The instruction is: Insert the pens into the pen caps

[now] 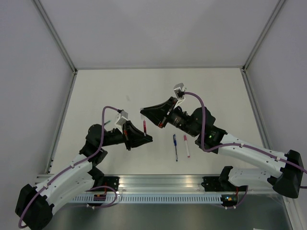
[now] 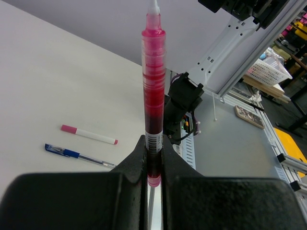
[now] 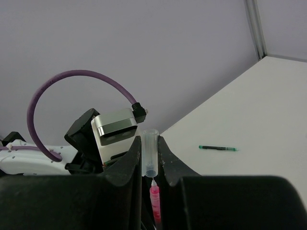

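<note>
The white surface (image 1: 216, 96) carries two black arms that reach in from the near edge and meet near the middle. The left arm (image 1: 72, 167) is on the left and the right arm (image 1: 249, 148) is on the right.

The left tool (image 2: 153, 160) is clenched on the red pen (image 2: 153, 86) near its bottom end. The pen is up in the air, off the surface, with its tip pointing at the right tool (image 3: 150, 160). The right tool is squeezed tight on a see-through pen cap (image 3: 150, 151). The pen tip sits right at the end of the cap, and I cannot tell if it is inside.

To the right of the tools, the blue pen (image 1: 175, 146) and the white pen (image 1: 186, 146) (the one with pink ends) lie side by side on the surface, not touching. The green pen (image 3: 218, 148) lies alone on the left side, well apart from them.
</note>
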